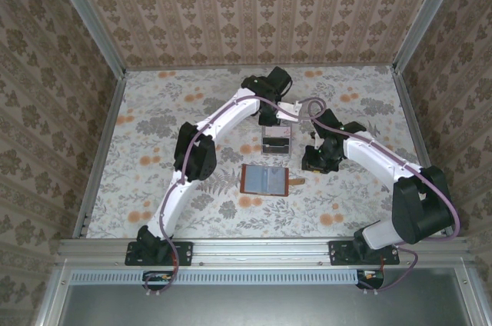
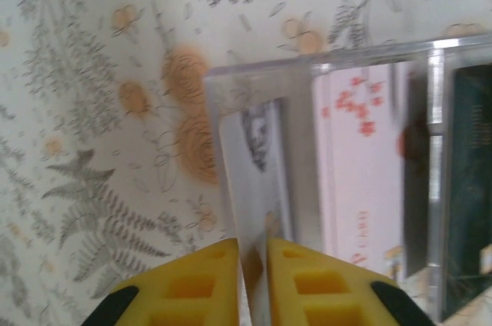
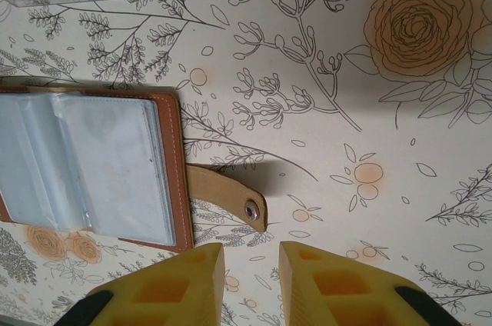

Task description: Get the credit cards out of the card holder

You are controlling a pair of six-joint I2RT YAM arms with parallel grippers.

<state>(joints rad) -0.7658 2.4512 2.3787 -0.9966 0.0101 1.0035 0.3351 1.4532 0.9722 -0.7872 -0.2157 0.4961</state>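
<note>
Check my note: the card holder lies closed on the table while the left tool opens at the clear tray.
Not closed: the card holder lies open, spread flat, as the right wrist view shows. The rest holds: the left tool opens at the clear tray.

Setting: robot test cell, dressed to look domestic. Wallpapered panels (image 1: pixel 254 3) box the table (image 1: pixel 154 111) on three sides. Aluminium rails (image 1: pixel 261 247) frame its edges and corners. Two robot arms (image 1: pixel 192 161) are bolted at its near edge.
</note>
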